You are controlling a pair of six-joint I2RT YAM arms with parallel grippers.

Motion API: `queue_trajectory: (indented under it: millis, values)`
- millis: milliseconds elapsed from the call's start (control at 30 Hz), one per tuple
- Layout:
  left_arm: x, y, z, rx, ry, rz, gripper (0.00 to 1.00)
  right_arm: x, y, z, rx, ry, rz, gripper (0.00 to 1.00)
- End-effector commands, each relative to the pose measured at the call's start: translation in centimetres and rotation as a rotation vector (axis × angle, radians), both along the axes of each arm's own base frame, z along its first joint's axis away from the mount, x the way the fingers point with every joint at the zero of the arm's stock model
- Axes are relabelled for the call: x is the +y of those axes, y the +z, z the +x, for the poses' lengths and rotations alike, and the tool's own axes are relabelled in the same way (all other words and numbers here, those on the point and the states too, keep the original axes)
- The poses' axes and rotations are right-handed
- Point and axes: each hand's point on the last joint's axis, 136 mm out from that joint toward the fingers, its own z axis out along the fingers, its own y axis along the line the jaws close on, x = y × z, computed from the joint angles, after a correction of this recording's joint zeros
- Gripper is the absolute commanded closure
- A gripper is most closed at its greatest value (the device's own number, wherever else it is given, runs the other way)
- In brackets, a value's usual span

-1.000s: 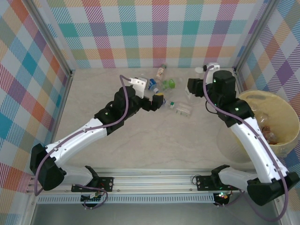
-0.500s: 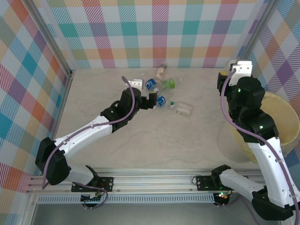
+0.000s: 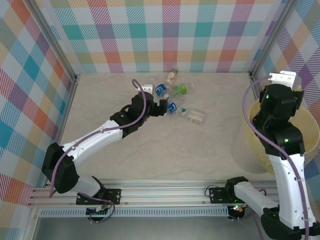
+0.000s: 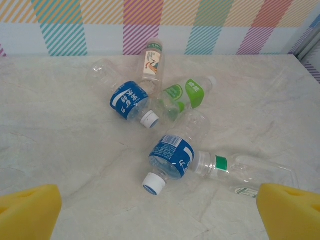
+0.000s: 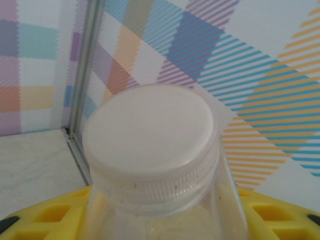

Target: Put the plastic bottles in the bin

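Wrist close-up: white-capped bottle tight in right hand; left hand wide near loose bottles.

Fixed camera looks down over the table; left wrist camera sees the same plastic bottles low, close; right wrist camera hugs a white-capped bottle.

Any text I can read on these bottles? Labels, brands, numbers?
No text reads clearly.
Upper blue-label bottle: white characters, unreadable.
Lower blue-label bottle: fine print, too small.
Green-label bottle: white characters, blurred.
White-label bottle: picture, text too small.
White-capped bottle: cap blank.
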Motion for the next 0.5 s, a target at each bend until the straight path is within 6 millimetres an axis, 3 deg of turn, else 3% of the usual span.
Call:
queue_trajectory:
  millis: [0,200,467]
  values:
    - [-0.1,0.9,0.3,0.006,0.000,-0.024,0.00,-2.4,-2.0,-1.6,0.082,-0.121,-0.014,0.64]
    - [-0.7,0.3,0.4,0.045,-0.024,-0.002,0.00,-4.8,-5.5,-3.4,0.150,-0.214,-0.008,0.63]
    - [-1.2,-0.6,0.4,0.089,-0.027,-0.017,0.00,-5.8,-9.1,-2.7,0.219,-0.224,0.033,0.61]
